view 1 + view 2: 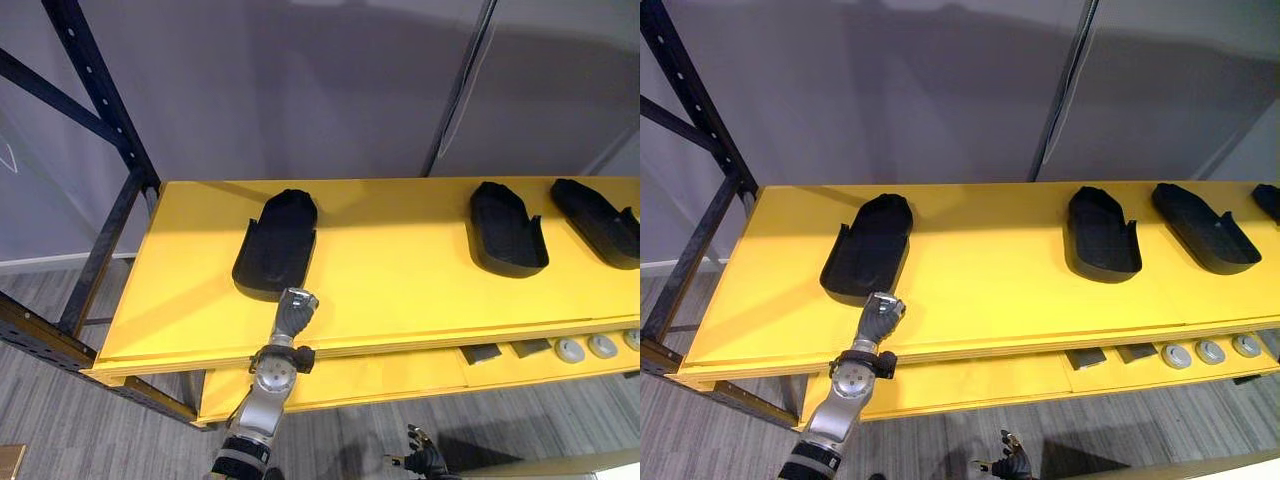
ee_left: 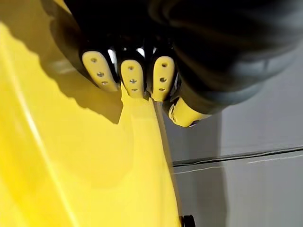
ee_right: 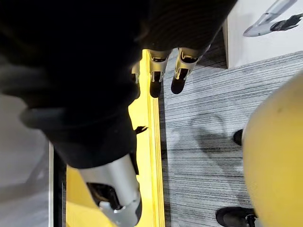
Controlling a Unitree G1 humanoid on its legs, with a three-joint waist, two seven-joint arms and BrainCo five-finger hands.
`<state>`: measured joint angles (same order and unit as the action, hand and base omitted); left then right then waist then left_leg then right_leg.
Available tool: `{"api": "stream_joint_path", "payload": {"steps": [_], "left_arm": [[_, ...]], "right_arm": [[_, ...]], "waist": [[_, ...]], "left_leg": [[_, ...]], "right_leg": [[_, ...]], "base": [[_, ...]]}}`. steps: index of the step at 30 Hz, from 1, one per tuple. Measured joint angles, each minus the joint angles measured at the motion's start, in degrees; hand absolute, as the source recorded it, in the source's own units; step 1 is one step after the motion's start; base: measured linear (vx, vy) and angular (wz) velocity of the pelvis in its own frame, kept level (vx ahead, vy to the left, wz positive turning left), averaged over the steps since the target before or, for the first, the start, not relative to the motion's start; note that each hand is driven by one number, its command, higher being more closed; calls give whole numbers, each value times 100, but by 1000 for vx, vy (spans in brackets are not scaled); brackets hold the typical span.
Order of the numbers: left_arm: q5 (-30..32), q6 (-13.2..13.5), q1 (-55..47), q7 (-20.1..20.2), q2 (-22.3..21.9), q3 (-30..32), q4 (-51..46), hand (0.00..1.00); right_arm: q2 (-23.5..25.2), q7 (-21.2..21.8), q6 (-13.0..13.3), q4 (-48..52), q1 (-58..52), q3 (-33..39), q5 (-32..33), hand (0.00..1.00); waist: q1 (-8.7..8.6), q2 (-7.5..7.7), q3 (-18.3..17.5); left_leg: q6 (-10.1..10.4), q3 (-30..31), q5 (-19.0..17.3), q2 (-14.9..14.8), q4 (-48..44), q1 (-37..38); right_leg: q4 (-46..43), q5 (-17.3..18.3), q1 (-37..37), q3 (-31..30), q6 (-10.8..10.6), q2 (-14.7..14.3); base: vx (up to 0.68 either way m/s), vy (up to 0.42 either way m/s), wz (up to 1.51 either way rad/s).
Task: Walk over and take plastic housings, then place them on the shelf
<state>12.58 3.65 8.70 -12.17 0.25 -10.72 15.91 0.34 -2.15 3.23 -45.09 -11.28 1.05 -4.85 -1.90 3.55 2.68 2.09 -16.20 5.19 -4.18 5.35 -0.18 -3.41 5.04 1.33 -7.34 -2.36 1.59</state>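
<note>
Four black plastic housings lie on the yellow shelf board [image 1: 400, 280]: one at the left [image 1: 275, 245], one right of the middle [image 1: 507, 230] and two at the far right [image 1: 600, 220]. My left hand [image 1: 295, 312] reaches over the board's front edge, its straight fingers [image 2: 132, 78] pointing at the near end of the left housing and stopping just short of it. It holds nothing. My right hand [image 1: 425, 460] hangs low by the floor, below the shelf's front, with relaxed fingers [image 3: 163, 75] and nothing in it.
A lower yellow level [image 1: 380, 375] carries small grey square parts [image 1: 481, 353] and round discs [image 1: 585, 347]. The dark blue rack upright [image 1: 100, 110] rises at the left. Grey wall panels stand behind. My feet show on the grey floor.
</note>
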Motion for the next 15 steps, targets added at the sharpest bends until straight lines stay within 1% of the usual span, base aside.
{"api": "stream_joint_path", "payload": {"steps": [4,11,15], "left_arm": [[-1,-28,294,-14,40,28,255,100],[-2,-30,713,-14,77,33,529,100],[0,-10,879,-20,107,158,666,100]], "right_arm": [[-3,3,0,-58,31,7,-2,0],[7,12,0,-155,115,11,-9,0],[5,47,0,-297,243,11,-20,0]], "waist": [[-63,16,8],[-91,95,51],[-211,105,59]], "left_leg": [[-2,-51,-2,16,0,-28],[-15,-104,-23,43,-1,-68],[-7,-104,-29,34,-2,-71]], "right_leg": [[5,-6,-101,-54,-5,-1],[26,-24,-144,-135,-25,15],[78,-35,-126,-139,-17,5]], "base": [[-58,20,-7],[-5,11,-4],[0,0,0]]}}
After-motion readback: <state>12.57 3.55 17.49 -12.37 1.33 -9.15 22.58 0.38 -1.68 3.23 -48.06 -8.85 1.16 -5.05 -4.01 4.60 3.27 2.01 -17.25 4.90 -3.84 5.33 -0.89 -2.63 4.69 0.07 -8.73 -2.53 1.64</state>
